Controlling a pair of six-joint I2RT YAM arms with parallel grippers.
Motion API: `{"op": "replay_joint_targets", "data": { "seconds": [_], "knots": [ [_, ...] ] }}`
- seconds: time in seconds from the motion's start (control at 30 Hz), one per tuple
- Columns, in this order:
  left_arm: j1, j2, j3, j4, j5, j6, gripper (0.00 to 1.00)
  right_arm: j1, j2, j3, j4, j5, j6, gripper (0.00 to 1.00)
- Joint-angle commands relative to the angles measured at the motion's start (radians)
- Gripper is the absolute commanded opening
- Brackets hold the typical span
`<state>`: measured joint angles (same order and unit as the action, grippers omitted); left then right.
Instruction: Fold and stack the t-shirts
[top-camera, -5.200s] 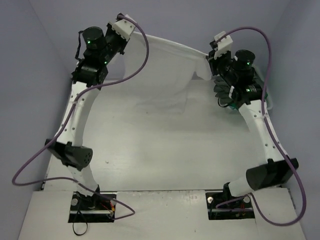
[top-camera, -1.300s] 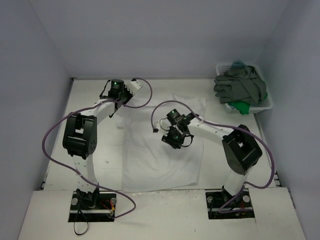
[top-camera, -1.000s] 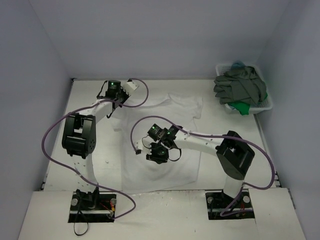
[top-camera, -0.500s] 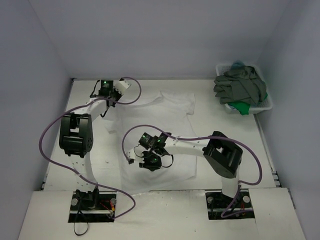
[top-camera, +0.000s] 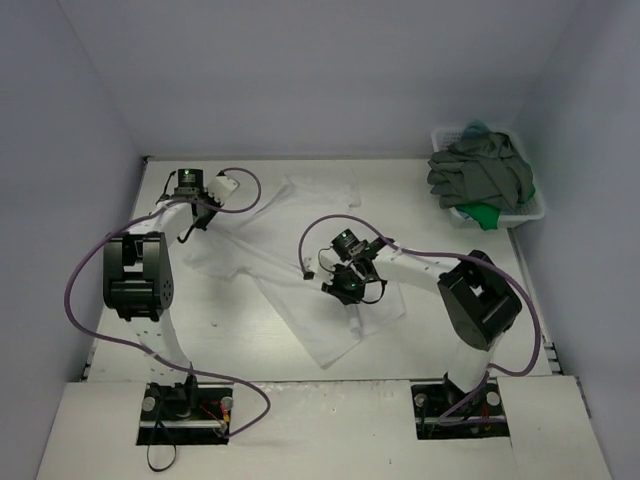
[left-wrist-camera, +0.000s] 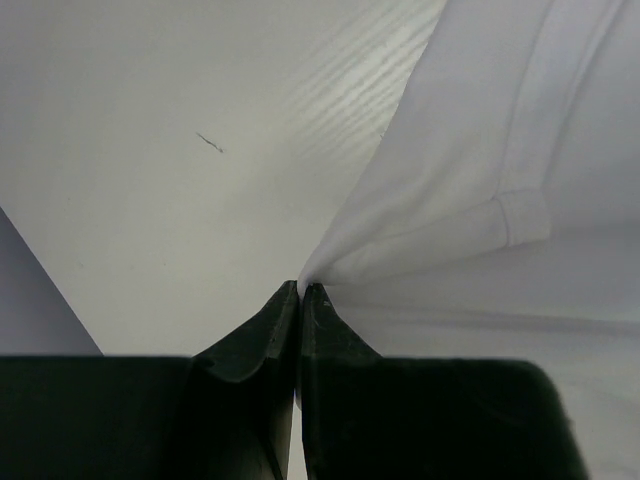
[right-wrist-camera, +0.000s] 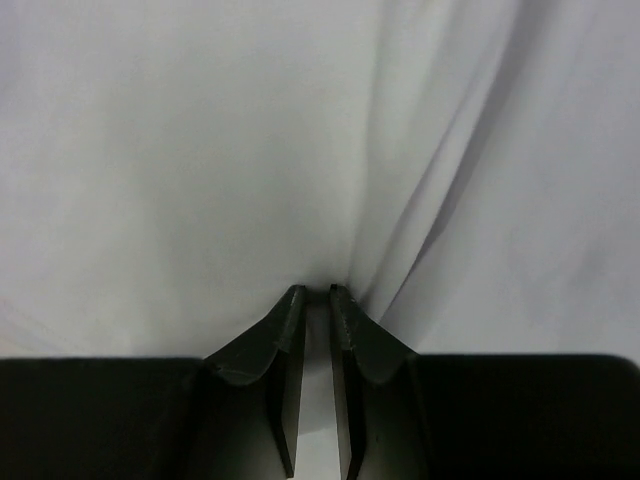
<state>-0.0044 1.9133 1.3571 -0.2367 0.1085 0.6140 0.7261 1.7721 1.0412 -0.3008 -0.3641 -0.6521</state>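
Observation:
A white t-shirt (top-camera: 290, 300) lies rumpled and slanted across the middle of the table. My left gripper (top-camera: 188, 228) is at the back left, shut on the shirt's edge (left-wrist-camera: 480, 150), which runs up from the closed tips (left-wrist-camera: 300, 290). My right gripper (top-camera: 343, 290) is low over the shirt's middle. Its jaws (right-wrist-camera: 318, 290) stand a narrow gap apart, pinching a ridge of the white cloth (right-wrist-camera: 200, 150). A dark grey t-shirt (top-camera: 480, 170), a green one (top-camera: 485, 213) and a bit of teal cloth (top-camera: 478, 127) sit piled in the basket.
The white lattice basket (top-camera: 535, 212) stands at the back right corner against the wall. Purple cables loop off both arms over the table. Walls close in on the left, back and right sides.
The left gripper has pulled its shirt edge further left. The right gripper closed on the cloth and carried it right and back, so the flat shirt is now twisted on a diagonal.

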Motion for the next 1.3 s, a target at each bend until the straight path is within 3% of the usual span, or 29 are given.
{"op": "replay_joint_targets", "data": {
  "seconds": [0.0,0.43,0.6,0.7,1.03,1.27],
  "knots": [
    [0.000,-0.146,-0.005,-0.052,0.019,0.036,0.00,-0.091,0.024,-0.078,-0.124,0.160,-0.078,0.13],
    [0.055,-0.329,-0.108,-0.277,0.048,0.053,0.00,-0.393,0.067,-0.159,-0.126,0.232,-0.248,0.15],
    [0.080,-0.414,-0.154,-0.331,0.091,0.050,0.00,-0.510,0.108,-0.133,-0.121,0.231,-0.294,0.24],
    [0.080,-0.456,-0.174,-0.348,0.105,0.035,0.00,-0.543,0.133,-0.107,-0.113,0.249,-0.302,0.31],
    [0.078,-0.508,-0.187,-0.415,0.188,-0.063,0.00,-0.580,0.202,0.114,-0.070,0.255,-0.207,0.35],
    [0.078,-0.491,-0.124,-0.469,0.230,-0.102,0.00,-0.536,0.023,0.053,-0.116,0.185,-0.173,0.47]
  ]
}}
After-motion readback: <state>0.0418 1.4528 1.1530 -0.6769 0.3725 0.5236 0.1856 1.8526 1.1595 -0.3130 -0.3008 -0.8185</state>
